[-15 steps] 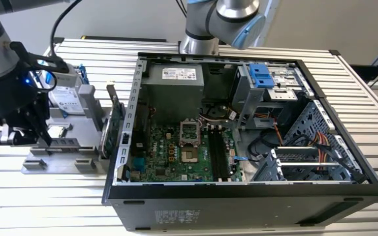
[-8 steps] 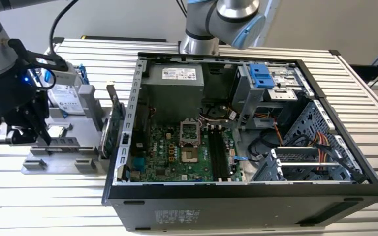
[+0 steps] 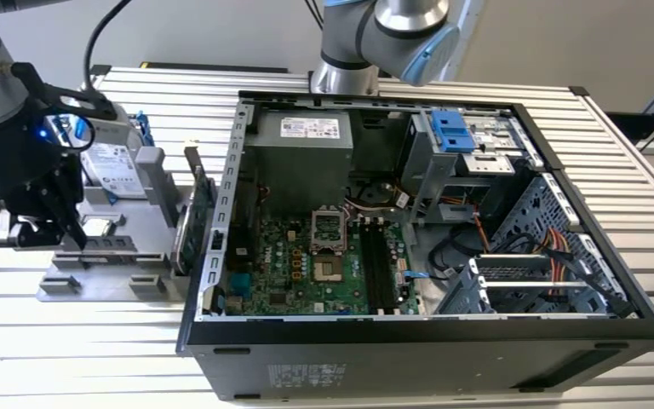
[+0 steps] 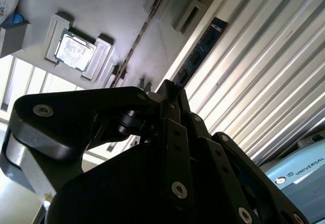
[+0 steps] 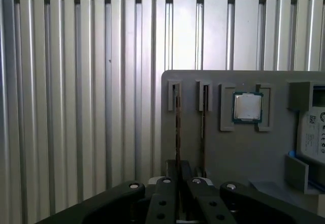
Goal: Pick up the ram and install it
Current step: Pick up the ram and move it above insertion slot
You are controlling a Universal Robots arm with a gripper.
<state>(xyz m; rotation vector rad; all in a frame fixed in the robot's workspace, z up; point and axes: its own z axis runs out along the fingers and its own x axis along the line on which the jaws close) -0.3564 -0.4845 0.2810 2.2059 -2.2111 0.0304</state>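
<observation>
The ram [image 5: 176, 117] is a thin stick held on edge in my gripper, lifted out of its slot in the grey parts tray [image 5: 244, 153]. In the second wrist view the ram [image 4: 200, 49] shows as a dark strip with chips along the tray's edge. My gripper [image 5: 178, 169] is closed on it, its black fingers [image 5: 171, 170] close together on either side of the stick. A second thin stick [image 5: 203, 120] stands in the neighbouring slot. In the exterior view my gripper [image 3: 37, 239] hangs over the tray [image 3: 100, 290] at the exterior view's left.
A processor chip [image 5: 247, 106] lies in a tray pocket beside the slots. A silver hard drive [image 3: 111, 166] and a green card [image 3: 197, 213] on edge also stand on the tray. The open computer case [image 3: 418, 341] lies at the exterior view's right, with long dark memory slots [image 3: 375, 264] on its board.
</observation>
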